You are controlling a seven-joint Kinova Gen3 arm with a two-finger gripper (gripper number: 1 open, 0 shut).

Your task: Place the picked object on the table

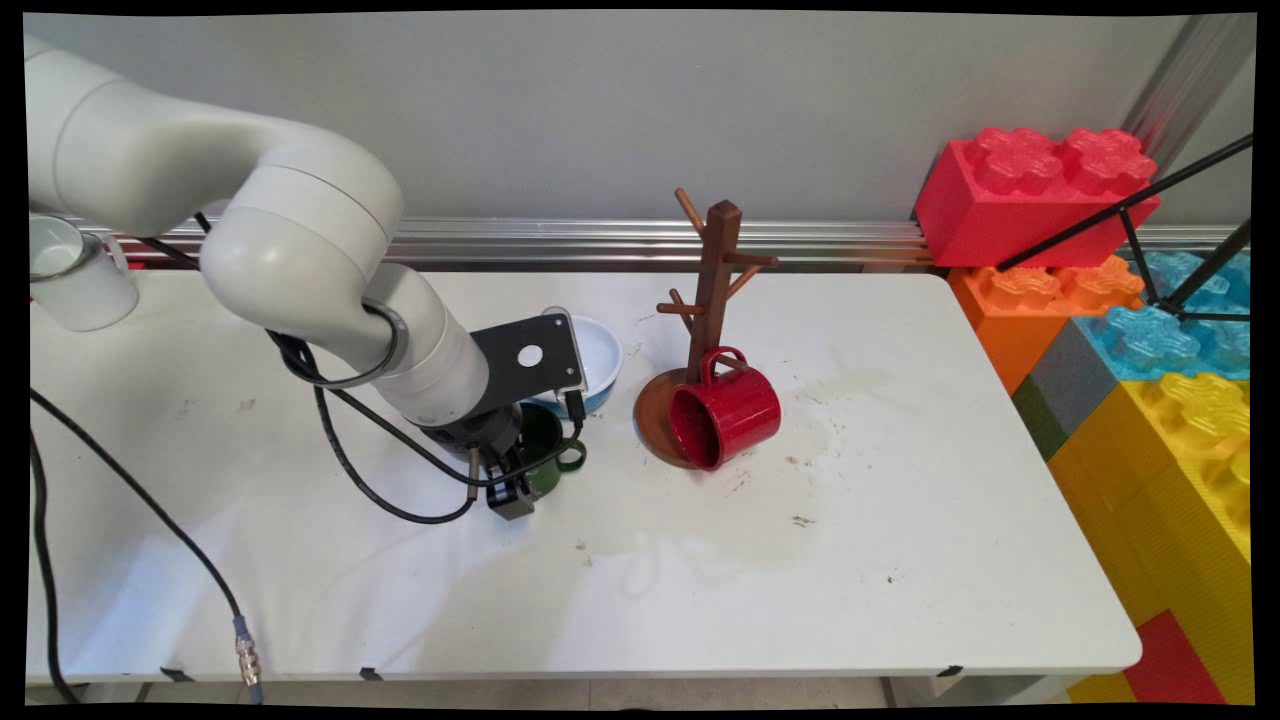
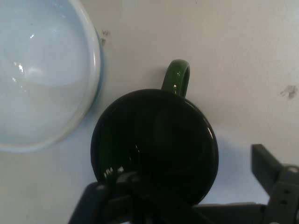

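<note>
A dark green mug [image 1: 547, 452] [image 2: 154, 144] stands upright on the white table [image 1: 900, 520], its handle [image 2: 176, 78] pointing away from the hand. My gripper [image 1: 512, 487] [image 2: 194, 168] is lowered onto it and open. One finger [image 2: 125, 181] reaches down inside the mug. The other finger [image 2: 267, 169] hangs outside, a short gap from the wall, so the mug's wall lies between the two. A white bowl with a blue rim [image 1: 600, 356] [image 2: 42, 79] sits right beside the mug.
A brown wooden mug tree [image 1: 712, 290] stands mid-table, with a red mug [image 1: 728, 415] hanging by its handle from a low peg. A white mug [image 1: 75, 275] is at the far left. Large coloured blocks [image 1: 1150, 330] are stacked past the table's right edge.
</note>
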